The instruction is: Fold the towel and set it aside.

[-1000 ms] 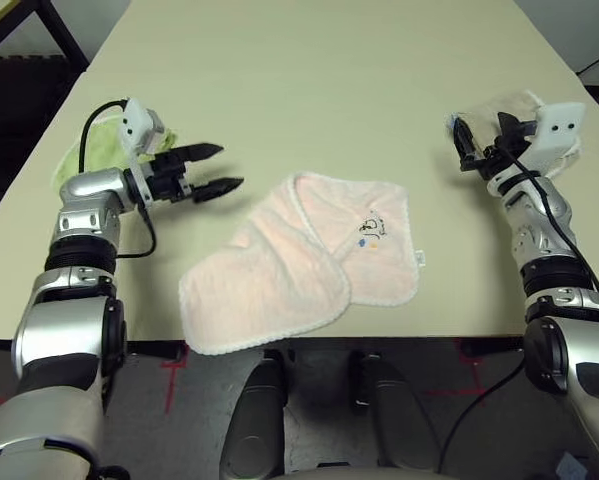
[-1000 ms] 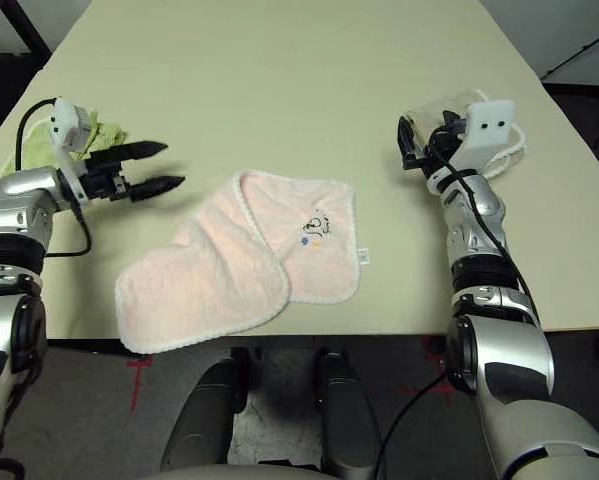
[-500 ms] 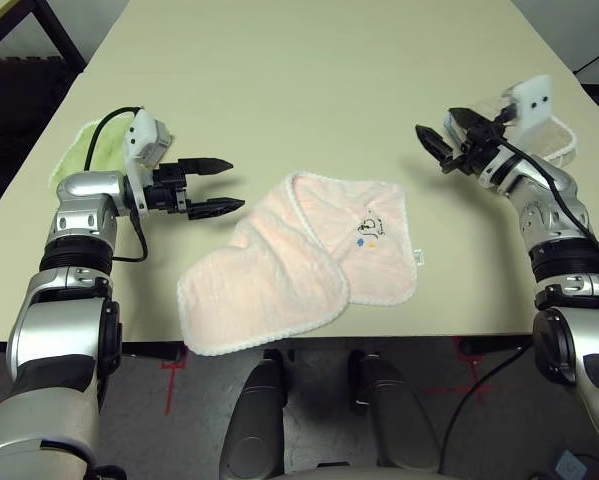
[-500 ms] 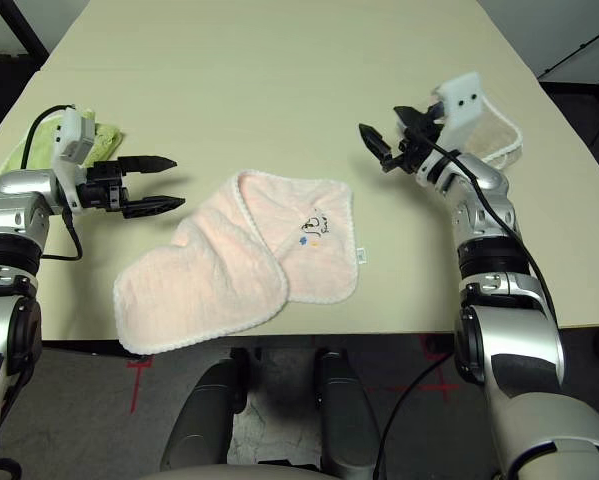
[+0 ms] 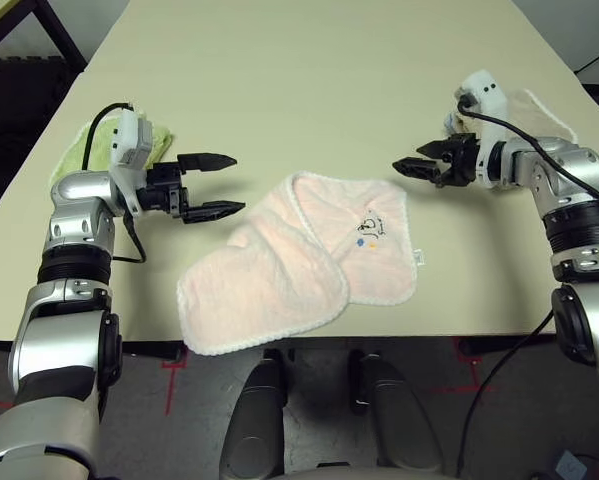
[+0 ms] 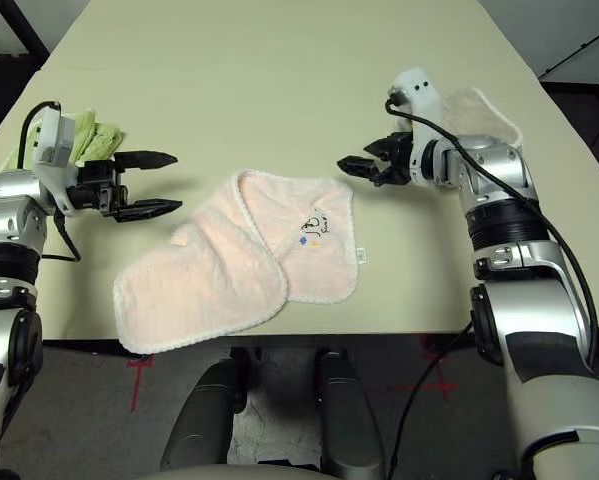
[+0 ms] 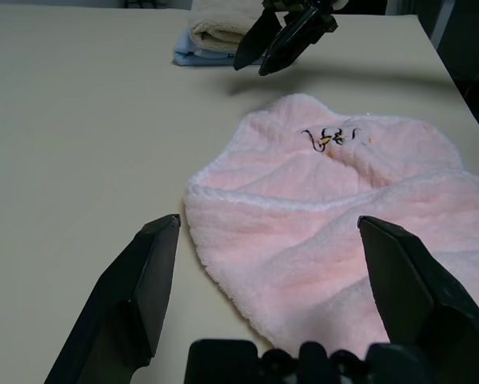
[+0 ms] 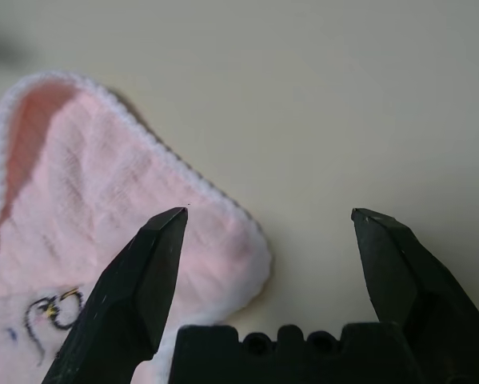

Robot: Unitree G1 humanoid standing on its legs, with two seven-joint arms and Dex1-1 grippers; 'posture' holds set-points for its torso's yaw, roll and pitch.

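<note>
A: From the head camera, where does the towel (image 5: 304, 265) lie?

B: On the bench (image 5: 309, 80), near its front edge, partly doubled over itself, the embroidered mark (image 5: 369, 229) facing up. The left gripper (image 5: 217, 184) hovers just beside the towel's left fold, jaws well apart and holding nothing. The right gripper (image 5: 417, 168) hangs near the far right corner, jaws parted wide, also empty. A green towel (image 5: 97, 150) sits behind the left arm; a beige towel (image 6: 479, 108) sits behind the right.

A: And the left wrist camera?

B: It looks between wide-open jaws at the pink cloth's rounded edge, with the right gripper (image 7: 283, 36) above the far side.

A: The right wrist camera?

B: Wide jaws frame the scalloped trim (image 8: 175, 164) at the corner, not touching it.

A: So which step?

B: Seemingly the approach before a grasp. Next, each gripper likely needs to drop onto an edge and pinch it.
</note>
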